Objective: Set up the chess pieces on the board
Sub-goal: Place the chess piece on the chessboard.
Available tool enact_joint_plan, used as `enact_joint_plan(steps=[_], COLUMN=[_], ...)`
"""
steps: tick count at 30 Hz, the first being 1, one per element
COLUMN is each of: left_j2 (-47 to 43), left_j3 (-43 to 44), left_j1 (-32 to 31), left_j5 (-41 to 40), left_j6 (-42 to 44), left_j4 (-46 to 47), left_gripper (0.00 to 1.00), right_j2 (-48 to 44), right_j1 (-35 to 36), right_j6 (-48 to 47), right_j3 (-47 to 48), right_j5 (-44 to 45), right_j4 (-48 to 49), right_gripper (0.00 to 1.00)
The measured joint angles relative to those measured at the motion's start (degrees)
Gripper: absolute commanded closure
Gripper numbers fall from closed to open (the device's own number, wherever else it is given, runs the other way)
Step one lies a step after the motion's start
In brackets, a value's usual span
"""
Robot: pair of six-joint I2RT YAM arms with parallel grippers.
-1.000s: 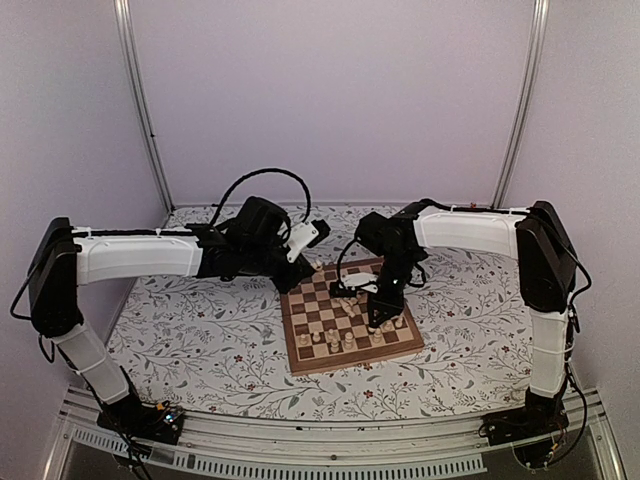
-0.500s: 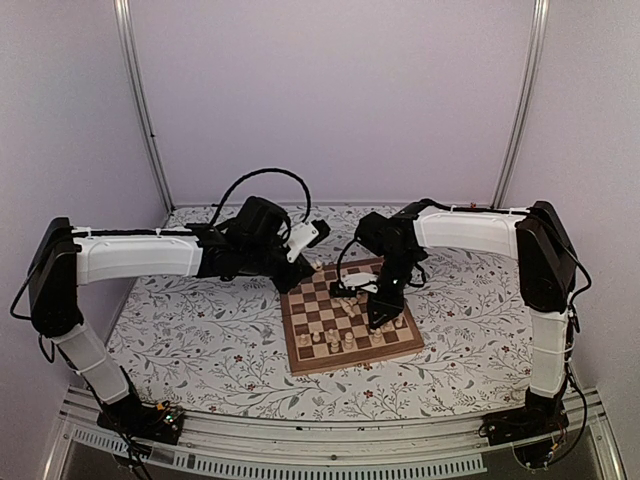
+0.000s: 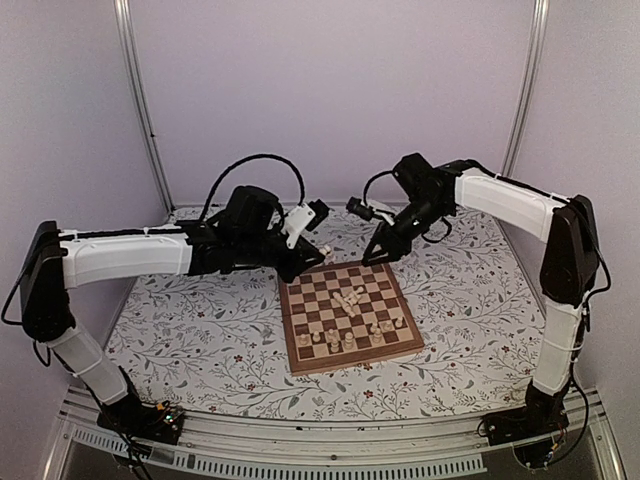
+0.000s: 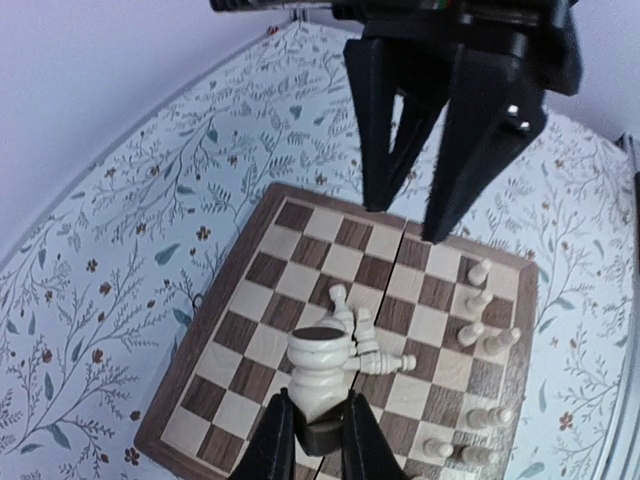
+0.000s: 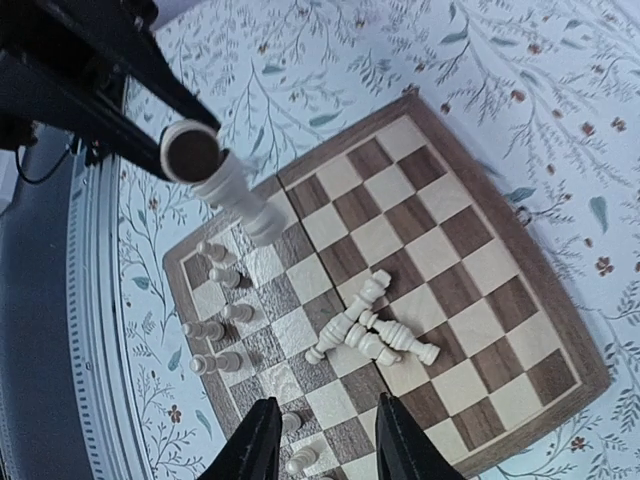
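**Board** [image 3: 312, 300]: lies flat on the floral cloth [image 3: 200, 330], between the two arms.

**Pieces:** a toppled heap [image 5: 370, 325] lies on the middle squares, with its figures touching and crossing one another. Other pieces [image 3: 332, 340] stand upright on the squares along the near edge. Their number cannot be told.

**Held piece** [image 4: 320, 362]: lifted clear of the board. From above it appears near the board's far left corner. Its dark round end [image 5: 190, 155] faces the right wrist camera.

**Left gripper** [image 4: 320, 412]: pinches the held piece between its two fingers.

**Right gripper** [image 5: 325, 405]: raised near the far edge of the board, jaws spread with nothing between them, well apart from the heap.
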Motion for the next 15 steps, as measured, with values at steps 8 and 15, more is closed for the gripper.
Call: enact_joint_plan(steps=[8,15], left_j2=[-3.54,-3.41], left_j3=[0.42,1.05], left_j1=[-0.02,-0.09], left_j5=[3.15,4.28], left_j6=[-4.96,-8.17], left_j4=[11.87,16.26], left_gripper=[1.0,1.0], right_j2=[-3.72,0.68], right_j1=[-8.87,-7.45], right_j6=[11.3,22.49], right_j3=[1.05,-2.99], right_j5=[-20.46,-40.59], right_j4=[9.44,17.62], right_gripper=[0.52,0.49])
